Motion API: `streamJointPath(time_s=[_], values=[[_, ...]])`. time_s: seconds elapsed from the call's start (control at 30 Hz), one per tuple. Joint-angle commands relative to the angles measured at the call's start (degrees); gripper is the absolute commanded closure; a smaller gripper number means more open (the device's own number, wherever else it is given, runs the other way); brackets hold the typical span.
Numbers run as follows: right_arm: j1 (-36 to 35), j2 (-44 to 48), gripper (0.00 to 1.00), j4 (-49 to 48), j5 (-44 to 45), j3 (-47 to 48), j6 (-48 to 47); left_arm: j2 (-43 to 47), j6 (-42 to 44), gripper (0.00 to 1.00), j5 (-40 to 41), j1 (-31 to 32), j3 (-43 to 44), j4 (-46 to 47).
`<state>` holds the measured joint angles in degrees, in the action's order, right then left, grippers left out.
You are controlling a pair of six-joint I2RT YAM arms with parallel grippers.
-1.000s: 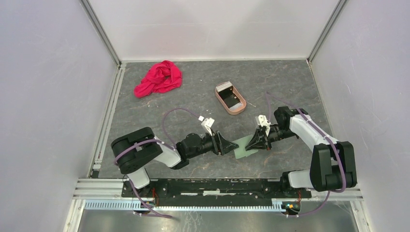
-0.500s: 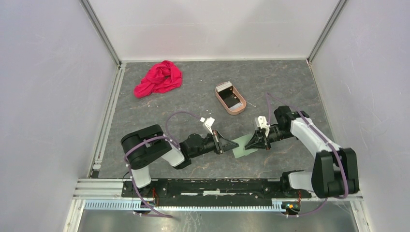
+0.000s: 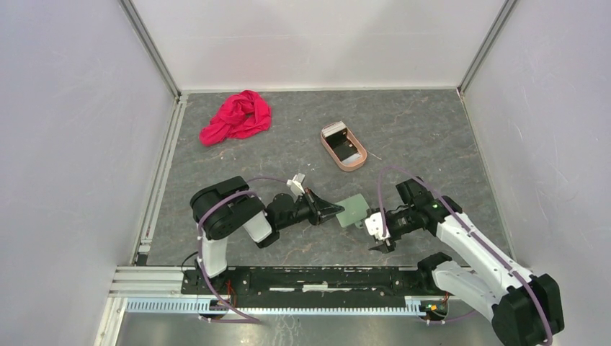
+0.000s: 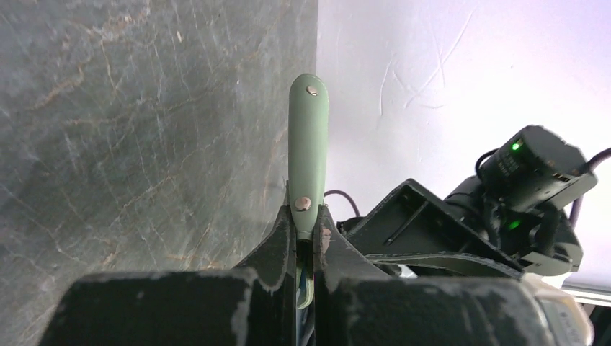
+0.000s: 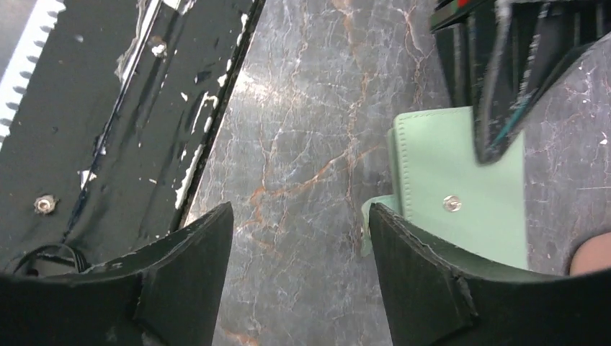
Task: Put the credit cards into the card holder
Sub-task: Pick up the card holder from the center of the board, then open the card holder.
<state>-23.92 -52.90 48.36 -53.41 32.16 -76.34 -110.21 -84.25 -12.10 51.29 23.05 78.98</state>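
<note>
The sage-green card holder is held folded and roughly flat above the table by my left gripper, which is shut on its near end. In the left wrist view the card holder runs edge-on straight out from between the fingers, snap buttons showing. My right gripper stands open just right of it, holding nothing. In the right wrist view the card holder lies beside the right fingertip. The credit cards, a pale one and dark ones, lie in the pinkish-tan tray behind.
A crumpled red cloth lies at the back left. The black base rail runs close in front of the right gripper. White walls enclose the table on three sides.
The left gripper shut on the card holder and kept it roughly flat. The right gripper let go, opened, and drew back toward the near edge.
</note>
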Motion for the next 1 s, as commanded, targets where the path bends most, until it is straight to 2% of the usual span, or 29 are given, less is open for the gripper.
streamJointPath(time_s=[0.0, 0.1, 0.23, 0.33, 0.5, 0.6, 0.67, 0.8, 0.97], values=[[-0.4, 3.2, 0.20, 3.2, 6.6, 2.2, -1.3, 4.1, -0.4, 0.98, -0.6, -1.5, -0.1, 1.5], [-0.4, 5.1, 0.13, 0.0, 10.6, 8.0, 4.9, 7.5, 2.9, 0.98, -1.7, -1.5, 0.7, -5.7], [-0.4, 2.0, 0.13, -1.8, 9.0, 17.3, 7.6, 13.3, 6.1, 0.98, -2.5, -1.6, 2.9, -18.2], [-0.4, -0.1, 0.15, -6.4, 7.8, 18.1, 8.6, 17.6, 8.7, 0.98, -2.7, -1.6, 5.8, -30.4], [-0.7, -2.5, 0.24, -11.5, 9.6, 17.7, 9.2, 23.9, 10.7, 0.98, -0.9, -1.9, 7.4, -41.1], [-4.3, -3.0, 0.26, -12.2, 9.3, 17.2, 11.3, 26.0, 9.6, 0.98, 0.8, -1.9, 8.7, -47.5], [-6.7, -3.2, 0.22, -13.4, 9.8, 15.9, 13.0, 26.0, 7.2, 0.98, 0.8, -1.9, 9.3, -48.7], [-9.7, -3.9, 0.12, -16.6, 13.3, 12.8, 15.7, 24.5, 2.4, 0.98, -1.5, -2.0, 9.2, -44.3], [-12.3, -4.3, 0.10, -21.8, 18.9, 8.8, 19.2, 24.1, 0.6, 0.98, -1.9, -2.0, 9.8, -42.6]])
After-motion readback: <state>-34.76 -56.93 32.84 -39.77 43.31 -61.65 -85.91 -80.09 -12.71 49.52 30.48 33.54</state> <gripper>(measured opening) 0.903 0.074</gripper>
